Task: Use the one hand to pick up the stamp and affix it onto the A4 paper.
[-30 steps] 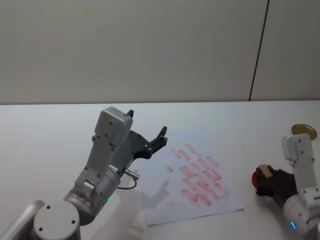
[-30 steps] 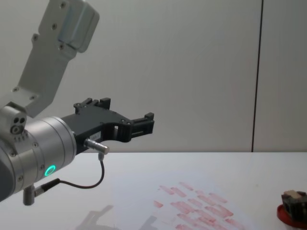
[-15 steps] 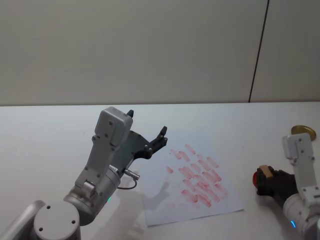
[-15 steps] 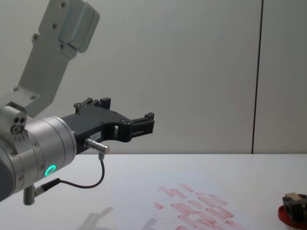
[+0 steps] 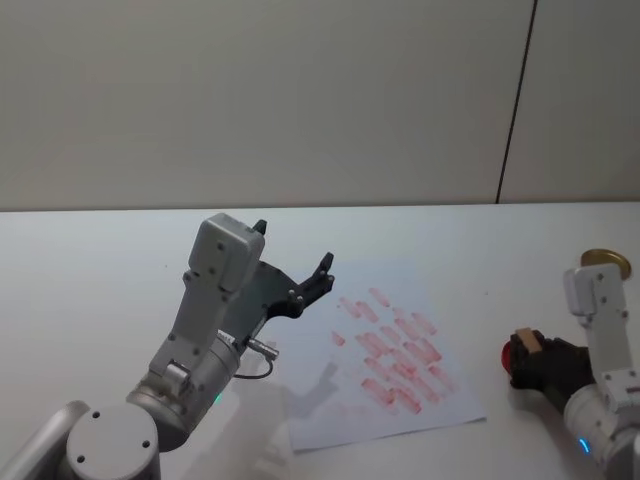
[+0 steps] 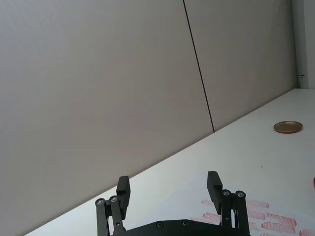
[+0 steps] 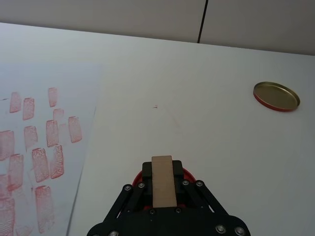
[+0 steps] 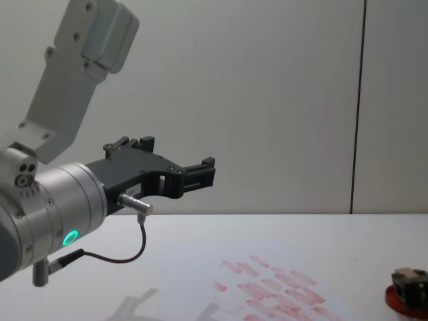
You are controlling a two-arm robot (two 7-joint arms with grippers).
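My right gripper [image 5: 532, 352] at the table's right side is shut on the stamp [image 5: 527, 342], a light tan wooden block. In the right wrist view the stamp [image 7: 163, 181] stands upright between the black fingers, directly over a round red ink pad [image 7: 188, 173]. I cannot tell whether it touches the pad. The chest view shows stamp [image 8: 406, 274] and pad [image 8: 396, 298] at the lower right edge. The A4 paper [image 5: 330, 405] lies left of them at mid-table, covered with rows of red prints [image 7: 54, 132]. My left gripper [image 5: 293, 245] hangs open and raised above the paper's left side.
A gold round lid [image 5: 607, 260] lies on the white table behind my right gripper, also seen as the lid [image 7: 276, 96] in the right wrist view. The left arm's black cable [image 8: 127, 257] dangles below its wrist. A grey wall stands behind the table.
The right gripper with the stamp has shifted only very slightly over the ink pad. The left arm has not moved.
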